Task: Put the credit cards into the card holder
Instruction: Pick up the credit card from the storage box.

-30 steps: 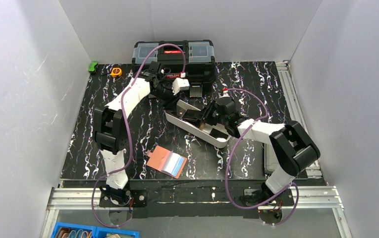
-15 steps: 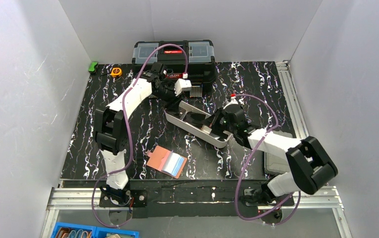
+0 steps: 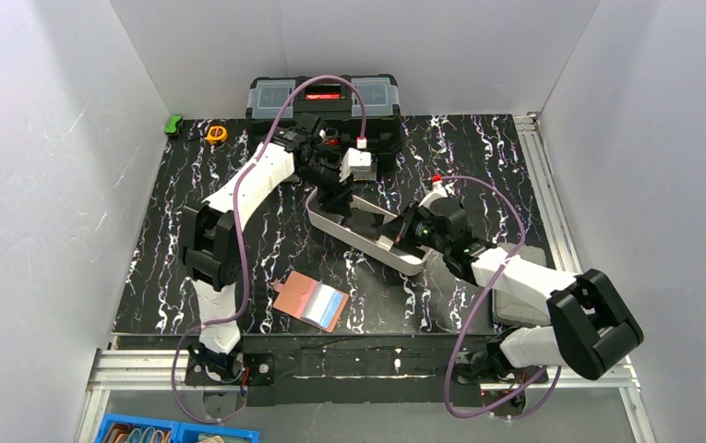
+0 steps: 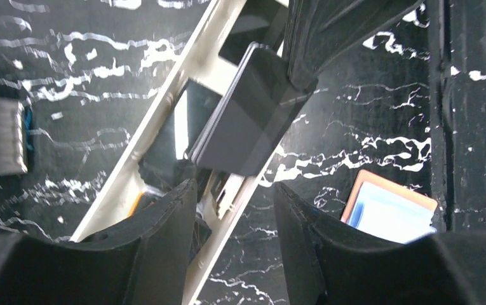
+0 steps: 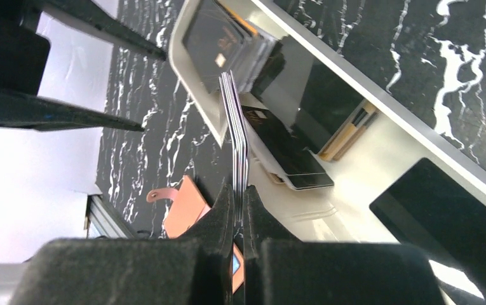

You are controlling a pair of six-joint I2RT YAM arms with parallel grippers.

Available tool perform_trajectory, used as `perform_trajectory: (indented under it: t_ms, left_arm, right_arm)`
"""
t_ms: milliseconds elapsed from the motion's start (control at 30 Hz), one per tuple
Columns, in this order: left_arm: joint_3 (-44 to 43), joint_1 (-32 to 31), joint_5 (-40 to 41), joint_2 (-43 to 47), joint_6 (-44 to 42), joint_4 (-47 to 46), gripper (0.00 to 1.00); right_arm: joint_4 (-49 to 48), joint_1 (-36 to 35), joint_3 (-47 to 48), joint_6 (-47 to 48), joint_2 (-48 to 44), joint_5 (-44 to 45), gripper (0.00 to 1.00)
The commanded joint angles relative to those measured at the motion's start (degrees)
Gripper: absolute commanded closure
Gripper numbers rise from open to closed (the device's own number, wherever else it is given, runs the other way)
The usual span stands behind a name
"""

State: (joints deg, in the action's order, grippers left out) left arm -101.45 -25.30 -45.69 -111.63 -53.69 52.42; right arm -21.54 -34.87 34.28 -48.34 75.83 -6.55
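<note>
The right gripper (image 5: 239,189) is pinching a thin stack of credit cards (image 5: 235,127) by one edge. Its jaws are pressing flat against both faces, so the stack is standing edge-on and sticking out past the fingertips. Right under the gripper a long white tray (image 5: 197,108) is lying on the black marbled table (image 3: 155,203). Another bunch of cards (image 5: 215,38) is sitting in the tray beyond the held stack, and a dark flat block (image 5: 284,149) is lying beside it. The card holder (image 3: 310,301) is lying open to this gripper's left and nearer the arm bases, well apart from the tray, showing tan-pink leather and a pale blue inside. The left gripper (image 4: 234,187) is hovering over the tray's far end, facing the right one, its jaws standing partly apart with nothing between them. The held stack is showing its dark face just past those fingertips. Behind the left gripper a black toolbox (image 3: 323,97) is sitting at the table's back edge.
</note>
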Motion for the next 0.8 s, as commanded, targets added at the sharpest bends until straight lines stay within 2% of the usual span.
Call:
perform_trajectory:
  t_ms: [0,133,233,367,467,600,700,767]
  left_arm:
    - [-6.19,-0.19,-8.84,-0.82,-6.45,5.83,0.52]
    - [-14.62,-0.33,-12.33,-6.54,-14.64,17.72,0.51]
    - [-19.90,-0.90,-11.90,-10.08,-21.21,25.22,0.51]
    - [-18.94,-2.33,-9.04,-10.10,-26.73,28.12,0.56]
    - [-14.71,-3.39,-6.74,-8.30,-26.45,24.26,0.63]
    - [-8.80,-3.78,-5.78,-5.04,-20.00,12.42,0.70]
    - [-7.45,-3.84,-5.36,-4.16,-17.12,7.01,0.72]
    - [-8.25,-3.84,-5.42,-4.64,-15.85,5.90,0.80]
  right_arm:
    - [-4.64,0.58,2.67,4.31,-3.92,-5.21,0.99]
    - [-5.22,1.32,2.46,6.02,-5.24,-7.10,0.99]
    - [-4.88,1.71,2.64,6.85,-5.99,-7.52,0.99]
    - [-3.65,1.87,3.72,8.27,-6.30,-7.35,0.99]
    - [-3.20,2.01,4.56,8.77,-6.48,-7.50,0.99]
    - [-2.95,2.09,5.28,9.28,-6.83,-8.39,0.99]
    - [-2.27,2.14,5.53,9.77,-7.14,-8.06,0.99]
    - [-1.68,2.13,5.56,10.16,-7.27,-7.53,0.99]
